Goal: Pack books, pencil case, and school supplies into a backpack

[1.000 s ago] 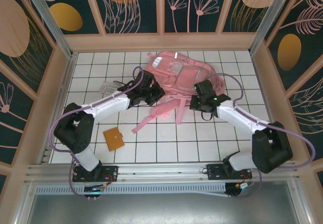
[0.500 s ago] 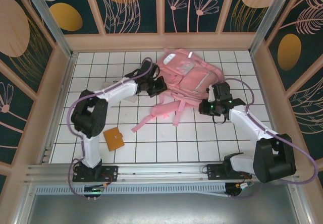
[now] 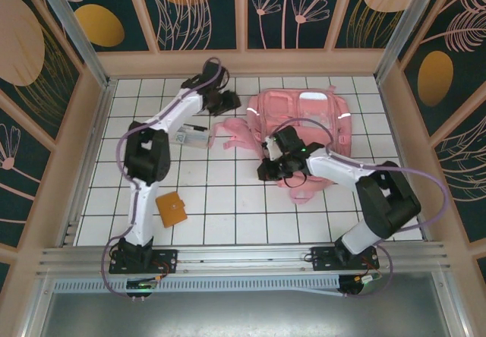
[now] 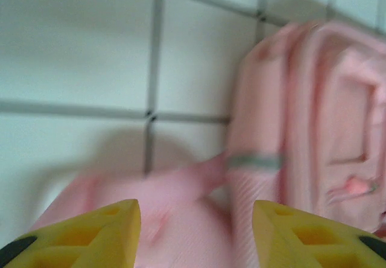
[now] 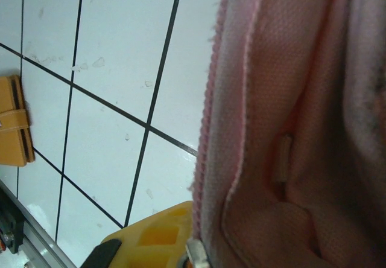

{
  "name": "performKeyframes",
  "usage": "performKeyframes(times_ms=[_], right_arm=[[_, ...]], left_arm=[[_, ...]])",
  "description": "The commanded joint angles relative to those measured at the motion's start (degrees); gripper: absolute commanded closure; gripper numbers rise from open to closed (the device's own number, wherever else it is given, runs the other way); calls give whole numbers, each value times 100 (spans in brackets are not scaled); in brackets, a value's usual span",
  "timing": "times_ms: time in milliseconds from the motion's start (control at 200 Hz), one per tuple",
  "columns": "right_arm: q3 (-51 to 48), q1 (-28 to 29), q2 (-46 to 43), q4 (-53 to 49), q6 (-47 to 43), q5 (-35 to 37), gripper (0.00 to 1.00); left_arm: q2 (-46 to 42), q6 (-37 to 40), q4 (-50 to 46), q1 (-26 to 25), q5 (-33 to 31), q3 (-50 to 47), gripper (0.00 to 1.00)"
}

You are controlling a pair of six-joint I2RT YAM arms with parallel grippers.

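- We count one backpack [image 3: 307, 117], pink, grey-trimmed, at 1 o'clock.
- One orange notebook [image 3: 171, 209] at 8 o'clock; one clear case [image 3: 190, 137] at 10.
- Two claws: left claw [image 4: 196, 235] released, right claw [image 3: 264, 171] clenched on backpack fabric.

1. Backpack [image 3: 288, 109]: large, pink, with grey-white reflective strips; lies on the tiles, straps trailing from its left side.
2. Pencil case [image 3: 196, 140]: small, clear, flat; just left of the backpack's straps.
3. Notebook [image 3: 171, 209]: orange-brown, closed, flat; well apart from the backpack, to its near left.
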Motion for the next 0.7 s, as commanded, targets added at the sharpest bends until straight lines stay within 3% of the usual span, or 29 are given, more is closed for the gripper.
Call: performKeyframes(times_ms=[0, 115, 305, 561, 616, 696], right_arm=[[334, 177, 175, 633, 143, -158, 100], [342, 398, 246, 813, 90, -250, 100], [184, 576, 178, 1065, 51, -289, 100], [88, 596, 170, 1165, 254, -134, 100], [109, 595, 151, 1132, 292, -31, 100], [123, 597, 109, 966, 319, 164, 100]], left_arm=[[-1335, -570, 522, -99, 95, -1805, 46], [-2084, -1305, 1856, -321, 794, -3227, 45], [-1995, -1843, 2456, -927, 778, -3357, 42], [-1693, -2473, 2958, -1094, 560, -3844, 49], [-1713, -2593, 3102, -1112, 518, -4028, 56], [-1724, -2623, 3124, -1108, 422, -4084, 83]])
